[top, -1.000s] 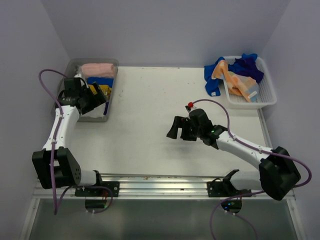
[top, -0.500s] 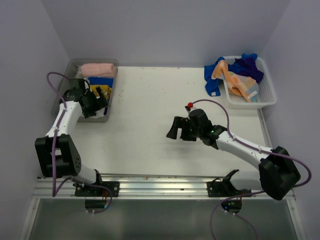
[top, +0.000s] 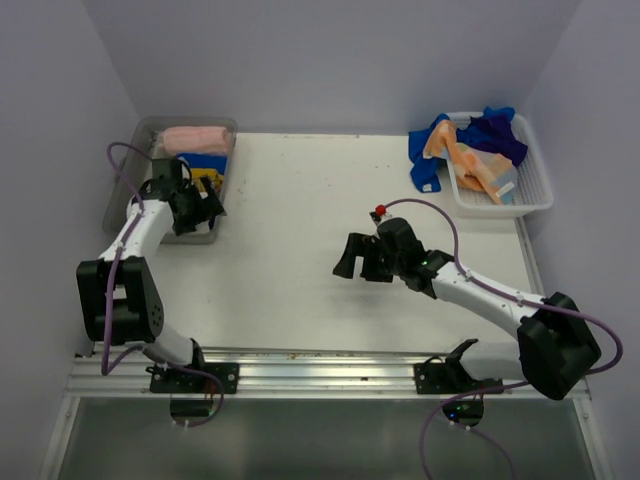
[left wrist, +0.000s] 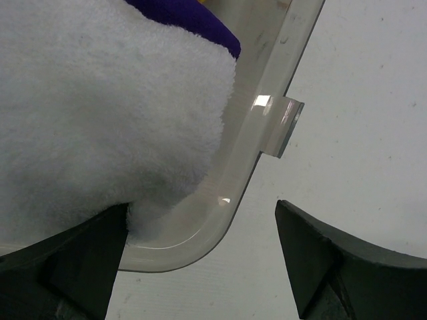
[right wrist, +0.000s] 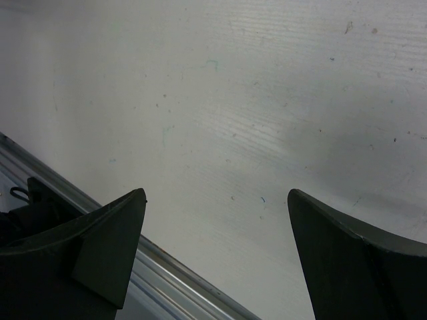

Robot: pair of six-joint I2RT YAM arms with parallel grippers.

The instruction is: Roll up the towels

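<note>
We see a bin (top: 119, 192) at the upper left with rolled towels (top: 196, 138) in it, a basket (top: 537, 188) at the upper right with loose towels (top: 472, 150) in it, the left gripper (top: 203, 205) over the bin's near corner, the right gripper (top: 355, 260) over the middle of the table (top: 300, 190).

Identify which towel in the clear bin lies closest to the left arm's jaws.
The white towel, in the bin's near corner; the pink roll lies at the far end.

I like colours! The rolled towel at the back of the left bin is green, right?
No. The rolled towel at the back of the left bin is pink, not green; the top external view shows it.
</note>
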